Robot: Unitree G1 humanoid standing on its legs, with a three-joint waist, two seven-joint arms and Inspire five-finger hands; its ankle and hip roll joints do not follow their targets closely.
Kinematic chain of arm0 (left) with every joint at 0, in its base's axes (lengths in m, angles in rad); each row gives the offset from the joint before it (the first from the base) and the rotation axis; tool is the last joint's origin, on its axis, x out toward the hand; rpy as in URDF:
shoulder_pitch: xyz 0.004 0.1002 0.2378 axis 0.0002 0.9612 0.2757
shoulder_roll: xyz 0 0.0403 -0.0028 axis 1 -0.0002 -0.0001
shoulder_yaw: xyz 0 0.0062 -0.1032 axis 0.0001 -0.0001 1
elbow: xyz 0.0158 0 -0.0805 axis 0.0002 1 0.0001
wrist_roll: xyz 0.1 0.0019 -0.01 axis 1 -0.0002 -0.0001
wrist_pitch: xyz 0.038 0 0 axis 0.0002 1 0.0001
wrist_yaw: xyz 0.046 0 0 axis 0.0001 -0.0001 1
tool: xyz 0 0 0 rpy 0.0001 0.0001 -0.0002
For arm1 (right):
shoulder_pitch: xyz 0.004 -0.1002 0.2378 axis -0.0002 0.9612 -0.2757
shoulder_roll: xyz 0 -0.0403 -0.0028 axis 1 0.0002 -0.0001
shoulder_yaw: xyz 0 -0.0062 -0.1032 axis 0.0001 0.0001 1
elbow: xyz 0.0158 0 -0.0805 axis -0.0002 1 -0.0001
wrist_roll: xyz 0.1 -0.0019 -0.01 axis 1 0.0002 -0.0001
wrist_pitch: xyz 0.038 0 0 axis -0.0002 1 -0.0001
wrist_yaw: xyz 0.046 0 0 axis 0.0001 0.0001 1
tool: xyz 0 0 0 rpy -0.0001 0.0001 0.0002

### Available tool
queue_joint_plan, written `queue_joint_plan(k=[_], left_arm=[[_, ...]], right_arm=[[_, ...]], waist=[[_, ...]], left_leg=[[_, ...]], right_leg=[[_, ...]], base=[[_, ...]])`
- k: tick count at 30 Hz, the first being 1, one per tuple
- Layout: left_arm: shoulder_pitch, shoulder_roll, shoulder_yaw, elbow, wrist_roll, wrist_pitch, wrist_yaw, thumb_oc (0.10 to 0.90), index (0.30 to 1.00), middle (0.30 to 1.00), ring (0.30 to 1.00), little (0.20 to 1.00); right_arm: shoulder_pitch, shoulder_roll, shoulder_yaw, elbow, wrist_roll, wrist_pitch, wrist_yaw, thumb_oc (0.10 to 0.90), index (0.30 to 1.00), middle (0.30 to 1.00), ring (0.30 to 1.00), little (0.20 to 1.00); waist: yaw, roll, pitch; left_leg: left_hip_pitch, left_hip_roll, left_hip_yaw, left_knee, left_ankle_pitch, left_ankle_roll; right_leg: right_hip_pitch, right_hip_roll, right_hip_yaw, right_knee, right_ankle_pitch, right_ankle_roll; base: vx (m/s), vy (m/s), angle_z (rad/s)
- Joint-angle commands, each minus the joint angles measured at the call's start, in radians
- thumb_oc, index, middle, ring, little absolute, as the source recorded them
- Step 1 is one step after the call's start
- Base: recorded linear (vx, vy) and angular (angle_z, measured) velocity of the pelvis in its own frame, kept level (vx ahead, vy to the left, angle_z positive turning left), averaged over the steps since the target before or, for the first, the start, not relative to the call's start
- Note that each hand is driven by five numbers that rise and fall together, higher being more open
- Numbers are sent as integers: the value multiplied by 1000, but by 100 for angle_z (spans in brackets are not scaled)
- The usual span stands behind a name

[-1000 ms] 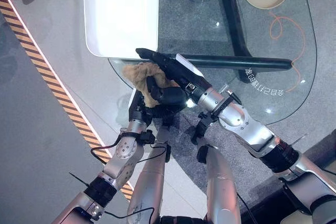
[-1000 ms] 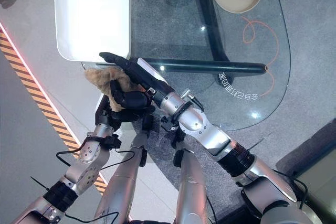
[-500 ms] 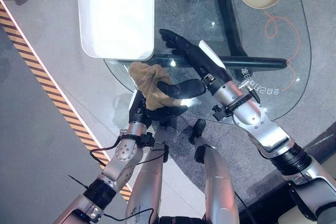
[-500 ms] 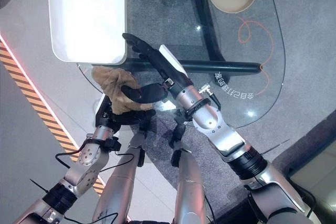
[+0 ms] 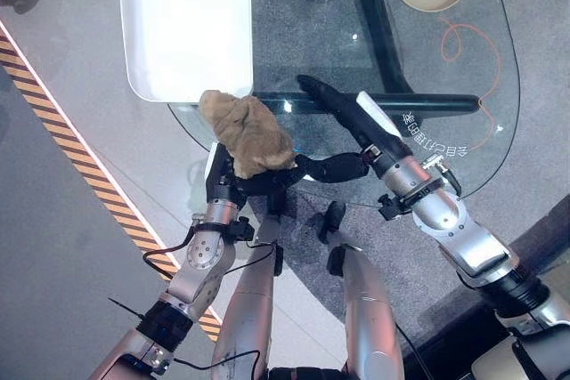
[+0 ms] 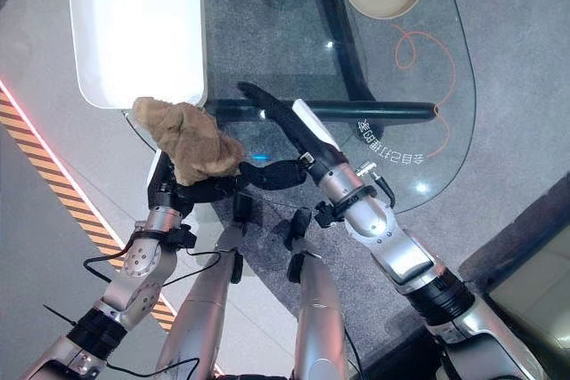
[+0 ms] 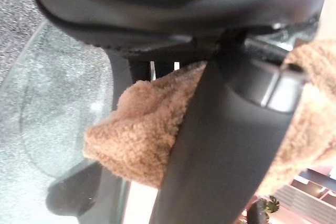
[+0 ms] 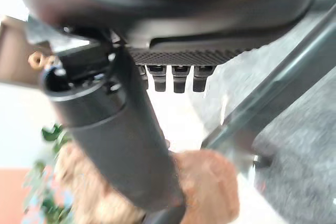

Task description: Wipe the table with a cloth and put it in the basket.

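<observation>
The left hand (image 5: 233, 182) is curled round the bunched brown cloth (image 5: 248, 131), holding it at the near corner of the glass surface (image 5: 427, 68), just beside the white basket (image 5: 183, 28). The right hand (image 5: 343, 122) lies close alongside with its fingers straight and relaxed over the glass, its thumb reaching toward the cloth but gripping nothing. Judging from this, the step in hand is the drop-off: the next move calls for carrying the cloth over the basket's rim and letting go inside.
</observation>
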Motion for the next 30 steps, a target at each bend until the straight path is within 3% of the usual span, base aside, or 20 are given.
queue_joint_plan(k=[1,5,10,17,24,30], left_arm=[[26,8,44,-207,82,-144,-31,100,300,300,300,200],[35,16,73,-233,107,-183,-16,100,300,300,300,200],[15,35,119,-285,178,-219,51,100,300,300,300,200],[-12,88,221,-343,310,-210,163,100,300,300,300,200],[-32,112,309,-360,353,-217,230,100,300,300,300,200],[-105,144,373,-316,428,-192,305,100,300,300,300,200]], right_arm=[[-40,-32,-92,-133,-25,-118,-53,800,900,900,900,900],[6,-23,-127,-139,28,-142,-44,800,900,900,900,900],[50,4,-133,-121,22,-120,-31,800,900,900,900,900],[85,24,-149,-95,62,-93,-8,800,900,900,900,900],[96,53,-137,-84,94,-52,51,800,900,900,900,900],[60,61,-84,-42,89,28,116,800,900,900,900,900]], waist=[[1,-6,-24],[-4,-9,-24],[-4,-6,-24],[3,4,-24],[9,25,-24],[7,46,-24]], left_leg=[[63,3,58,74,-173,36],[72,8,64,72,-176,35],[76,5,62,75,-181,32],[83,0,54,77,-179,23],[79,-5,55,80,-174,16],[62,-5,68,98,-170,6]], right_leg=[[37,34,56,-90,94,90],[43,35,58,-89,89,89],[49,33,59,-88,81,86],[60,26,54,-82,67,78],[53,19,59,-73,54,67],[29,12,74,-50,43,53]], base=[[-1,-4,-15],[-1,0,-6],[0,0,0],[0,0,0],[6,47,-1],[12,107,-2]])
